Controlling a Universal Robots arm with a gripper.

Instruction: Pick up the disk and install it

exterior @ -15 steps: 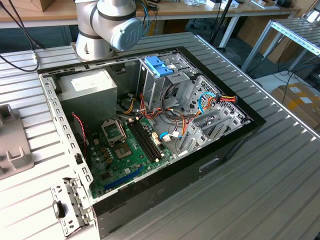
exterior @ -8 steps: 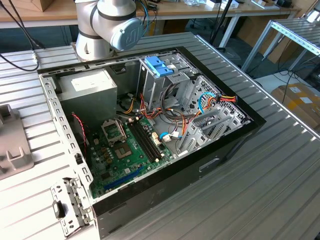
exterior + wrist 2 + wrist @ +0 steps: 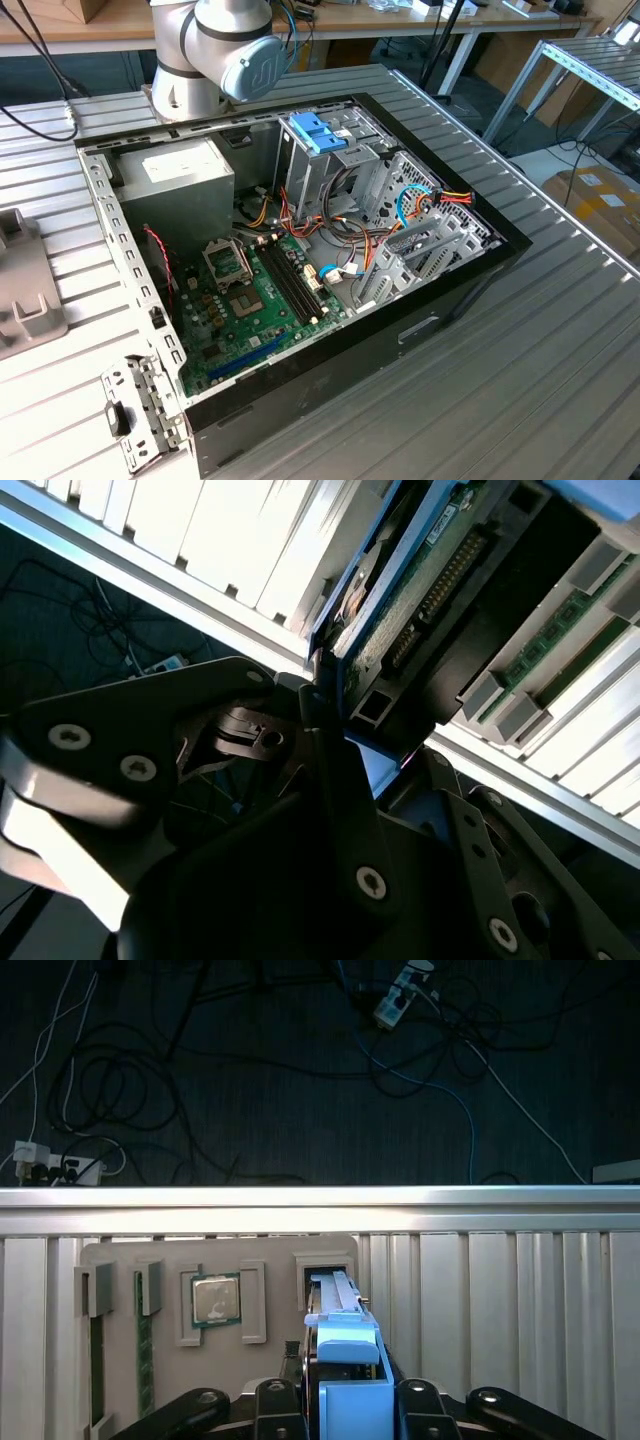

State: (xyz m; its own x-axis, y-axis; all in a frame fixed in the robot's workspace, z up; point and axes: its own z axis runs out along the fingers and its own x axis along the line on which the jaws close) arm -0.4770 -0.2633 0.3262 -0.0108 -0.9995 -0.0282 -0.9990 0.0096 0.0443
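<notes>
The disk (image 3: 336, 1305) stands on its thin edge in a slot of a grey tray (image 3: 270, 1260) and lies straight ahead of the gripper (image 3: 348, 1405), between its two fingers. Its long axis runs directly away from the gripper, along the line of the fingers and into the slot, so the broad faces are turned towards the fingers and the narrow edge towards the wrist.

In the first wrist view the dark fingers sit tight against the light-blue side rail (image 3: 352, 1385) on both sides, with no gap to be seen. I judge the gripper to be closed on the disk. In the second wrist view the disk (image 3: 400, 610) shows its green circuit-board face, and one fingertip (image 3: 316, 692) touches the blue-edged end nearest the gripper. Whether the far end rests on the floor of the slot or has lifted clear of it cannot be told.

Beside the disk, off to one side of the gripper, the tray also holds a processor chip (image 3: 215, 1300) and memory sticks (image 3: 143, 1360). The tray lies on the slatted metal tabletop (image 3: 500, 1310). The exterior view shows the open computer case (image 3: 505, 250) lying on that tabletop, with its metal drive cage (image 3: 420, 240) inside.
</notes>
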